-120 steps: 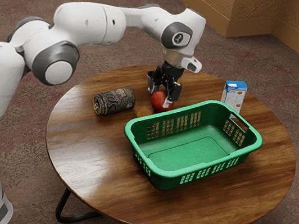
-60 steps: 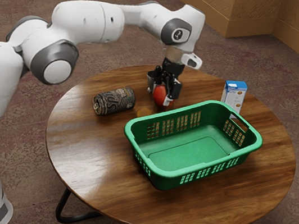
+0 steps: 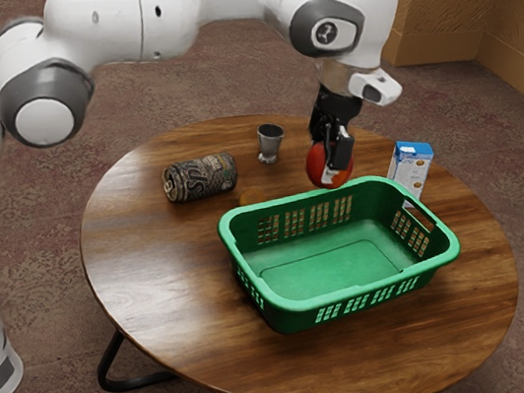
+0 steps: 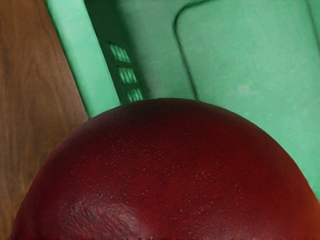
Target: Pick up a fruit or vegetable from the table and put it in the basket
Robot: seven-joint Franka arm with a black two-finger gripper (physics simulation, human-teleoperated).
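In the exterior view my gripper [image 3: 332,157] is shut on a red round fruit [image 3: 322,167], holding it above the far rim of the green basket [image 3: 346,300]. The basket's inside holds nothing that I can see. In the wrist view the fruit [image 4: 170,175] looms large and dark red at the lower edge, with the basket's floor [image 4: 250,55] and one rim [image 4: 80,55] beyond it.
A dark patterned can [image 3: 200,178] lies on its side on the round wooden table [image 3: 155,273]. Behind the basket stands a small metal cup [image 3: 270,142]. A blue-and-white carton [image 3: 411,168] stands close to the basket's handle end.
The fruit has been lifted off the table in my gripper and carried toward the exterior view's right, to the basket's far rim. The metal cup has come into sight.
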